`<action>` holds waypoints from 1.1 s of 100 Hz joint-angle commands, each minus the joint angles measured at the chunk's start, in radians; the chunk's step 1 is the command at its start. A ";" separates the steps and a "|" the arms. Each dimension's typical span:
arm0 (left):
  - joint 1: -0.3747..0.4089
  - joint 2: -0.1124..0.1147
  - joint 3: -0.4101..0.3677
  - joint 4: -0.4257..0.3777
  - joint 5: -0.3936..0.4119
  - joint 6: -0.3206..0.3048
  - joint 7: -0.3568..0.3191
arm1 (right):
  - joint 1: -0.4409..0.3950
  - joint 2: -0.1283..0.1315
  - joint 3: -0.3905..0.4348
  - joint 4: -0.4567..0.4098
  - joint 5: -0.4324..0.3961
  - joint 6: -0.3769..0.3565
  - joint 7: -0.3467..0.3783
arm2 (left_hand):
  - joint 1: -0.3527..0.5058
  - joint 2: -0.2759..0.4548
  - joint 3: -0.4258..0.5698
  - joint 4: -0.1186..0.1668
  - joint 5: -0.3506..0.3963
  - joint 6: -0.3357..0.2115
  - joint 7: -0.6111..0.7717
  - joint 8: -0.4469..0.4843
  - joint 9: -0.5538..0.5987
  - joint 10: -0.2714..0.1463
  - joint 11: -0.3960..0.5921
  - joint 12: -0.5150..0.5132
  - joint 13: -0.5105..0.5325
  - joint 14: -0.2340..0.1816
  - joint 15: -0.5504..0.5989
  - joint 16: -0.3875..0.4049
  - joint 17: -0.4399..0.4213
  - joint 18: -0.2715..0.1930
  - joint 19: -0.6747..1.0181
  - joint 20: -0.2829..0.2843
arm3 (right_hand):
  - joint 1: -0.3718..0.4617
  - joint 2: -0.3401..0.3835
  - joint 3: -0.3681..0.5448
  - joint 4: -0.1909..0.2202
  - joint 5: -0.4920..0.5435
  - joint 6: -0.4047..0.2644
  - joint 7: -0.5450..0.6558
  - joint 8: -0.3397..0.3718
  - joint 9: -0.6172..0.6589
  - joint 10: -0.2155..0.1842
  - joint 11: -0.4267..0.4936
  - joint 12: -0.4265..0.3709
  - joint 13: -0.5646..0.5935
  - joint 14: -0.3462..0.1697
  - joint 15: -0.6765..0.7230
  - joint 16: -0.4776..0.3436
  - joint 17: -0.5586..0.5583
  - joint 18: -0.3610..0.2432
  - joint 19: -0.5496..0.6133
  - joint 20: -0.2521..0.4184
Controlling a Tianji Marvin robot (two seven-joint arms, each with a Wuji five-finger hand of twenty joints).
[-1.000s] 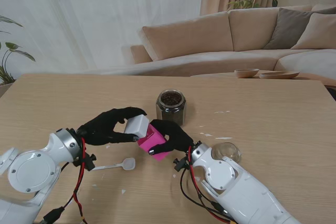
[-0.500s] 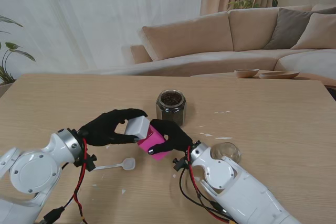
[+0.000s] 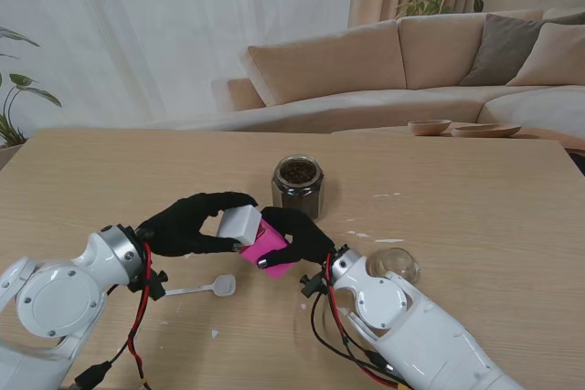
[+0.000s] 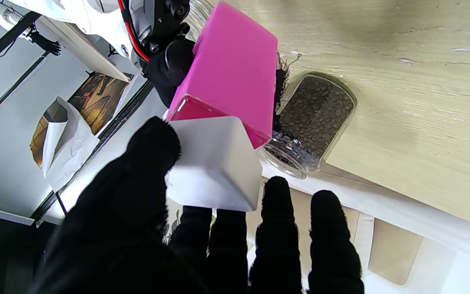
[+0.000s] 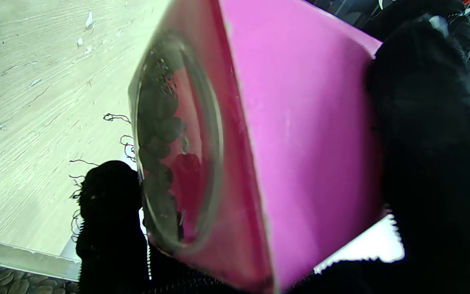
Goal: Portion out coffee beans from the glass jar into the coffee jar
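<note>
The pink square coffee jar [image 3: 271, 247] is held tilted above the table, with my right hand [image 3: 298, 233] shut on its body. Its white lid [image 3: 239, 224] is pinched by my left hand [image 3: 187, 223] at the jar's left end. In the left wrist view the lid [image 4: 214, 163] stands skewed against the pink jar [image 4: 231, 77], and part of the jar's rim shows. A round window in the pink jar [image 5: 300, 130] shows beans inside. The glass jar [image 3: 297, 185] of coffee beans stands open just beyond both hands.
A white spoon [image 3: 207, 288] lies on the table near my left forearm. A clear glass lid [image 3: 394, 265] rests by my right forearm. White specks dot the wood to the right of the glass jar. A sofa stands beyond the table's far edge.
Hardly anything: my left hand and the white lid have shifted very slightly toward me. My right hand holds the pink jar in the same place.
</note>
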 commanded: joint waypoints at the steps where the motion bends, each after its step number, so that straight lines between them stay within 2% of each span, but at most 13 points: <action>1: 0.009 -0.001 0.003 -0.006 0.002 -0.009 -0.025 | 0.000 -0.005 0.002 -0.005 0.005 0.002 0.009 | 0.057 0.074 0.057 0.022 0.100 -0.122 0.077 0.020 0.007 -0.053 0.001 -0.021 -0.027 -0.019 -0.027 -0.028 -0.016 0.007 -0.017 -0.008 | 0.262 0.209 0.299 0.044 0.128 -0.237 0.168 0.036 0.069 -0.107 0.090 0.025 0.063 -0.048 0.103 0.028 0.004 -0.012 0.030 0.011; 15: 0.008 0.001 0.000 -0.005 -0.005 -0.008 -0.036 | -0.002 -0.005 0.005 -0.008 0.006 0.003 0.008 | 0.074 0.077 0.055 0.025 0.093 -0.162 0.069 0.019 -0.029 -0.055 -0.028 -0.042 -0.057 -0.015 -0.052 -0.042 -0.026 0.003 -0.032 -0.009 | 0.263 0.209 0.299 0.044 0.128 -0.236 0.168 0.036 0.070 -0.106 0.090 0.026 0.063 -0.047 0.103 0.028 0.004 -0.012 0.030 0.011; 35: 0.006 0.004 -0.007 -0.005 -0.002 -0.018 -0.049 | -0.004 -0.005 0.006 -0.008 0.009 0.004 0.009 | 0.140 0.073 0.082 0.034 0.079 -0.265 0.054 0.016 -0.103 -0.069 -0.065 -0.070 -0.117 -0.021 -0.110 -0.074 -0.051 -0.009 -0.096 -0.016 | 0.262 0.209 0.299 0.044 0.128 -0.237 0.168 0.036 0.069 -0.107 0.090 0.025 0.063 -0.047 0.103 0.028 0.004 -0.012 0.030 0.011; 47: 0.002 0.008 -0.011 -0.004 -0.001 -0.028 -0.062 | -0.003 -0.005 0.006 -0.008 0.009 0.003 0.009 | 0.174 0.067 0.105 0.037 0.066 -0.301 0.046 0.013 -0.133 -0.076 -0.077 -0.076 -0.149 -0.026 -0.132 -0.085 -0.061 -0.014 -0.126 -0.014 | 0.262 0.209 0.299 0.044 0.127 -0.235 0.168 0.036 0.069 -0.105 0.090 0.026 0.063 -0.047 0.103 0.028 0.004 -0.012 0.030 0.011; 74: -0.009 0.017 -0.020 0.002 0.006 -0.055 -0.098 | -0.003 -0.005 0.006 -0.008 0.009 0.003 0.009 | 0.231 0.037 0.190 0.038 -0.017 -0.379 -0.022 -0.027 -0.233 -0.116 -0.121 -0.103 -0.226 -0.050 -0.188 -0.112 -0.084 -0.037 -0.239 0.004 | 0.263 0.209 0.300 0.044 0.127 -0.235 0.168 0.037 0.069 -0.107 0.090 0.026 0.063 -0.047 0.103 0.028 0.004 -0.012 0.030 0.011; 84: -0.011 0.020 -0.028 0.002 0.016 -0.069 -0.108 | -0.001 -0.006 0.005 -0.005 0.011 0.002 0.010 | 0.217 0.023 0.196 0.038 -0.080 -0.400 -0.071 -0.059 -0.263 -0.138 -0.174 -0.133 -0.260 -0.060 -0.208 -0.123 -0.094 -0.049 -0.290 0.015 | 0.262 0.210 0.300 0.044 0.127 -0.236 0.168 0.037 0.069 -0.106 0.090 0.026 0.063 -0.047 0.103 0.028 0.004 -0.012 0.030 0.011; 94: -0.013 0.023 -0.037 0.002 0.025 -0.082 -0.121 | 0.001 -0.007 0.002 -0.002 0.015 0.001 0.012 | 0.151 0.009 0.137 0.041 -0.146 -0.397 -0.141 -0.090 -0.283 -0.152 -0.243 -0.145 -0.286 -0.066 -0.224 -0.133 -0.104 -0.057 -0.334 0.022 | 0.263 0.208 0.300 0.044 0.127 -0.235 0.168 0.037 0.068 -0.105 0.089 0.026 0.063 -0.047 0.103 0.028 0.004 -0.012 0.030 0.011; 102: -0.014 0.026 -0.043 0.002 0.023 -0.086 -0.132 | 0.003 -0.007 0.000 0.001 0.017 0.001 0.012 | 0.060 -0.002 0.034 0.037 -0.175 -0.369 -0.237 -0.121 -0.304 -0.155 -0.302 -0.141 -0.308 -0.065 -0.236 -0.142 -0.113 -0.062 -0.371 0.038 | 0.263 0.209 0.301 0.044 0.127 -0.235 0.168 0.037 0.069 -0.107 0.090 0.026 0.063 -0.048 0.103 0.028 0.004 -0.012 0.030 0.011; 110: -0.012 0.026 -0.050 0.001 0.018 -0.088 -0.136 | 0.005 -0.008 0.000 0.003 0.017 0.002 0.013 | -0.011 -0.004 -0.031 0.029 -0.181 -0.316 -0.336 -0.148 -0.322 -0.147 -0.336 -0.134 -0.318 -0.063 -0.242 -0.147 -0.118 -0.061 -0.392 0.046 | 0.262 0.209 0.301 0.044 0.128 -0.236 0.168 0.038 0.068 -0.106 0.090 0.026 0.063 -0.047 0.104 0.028 0.004 -0.012 0.030 0.011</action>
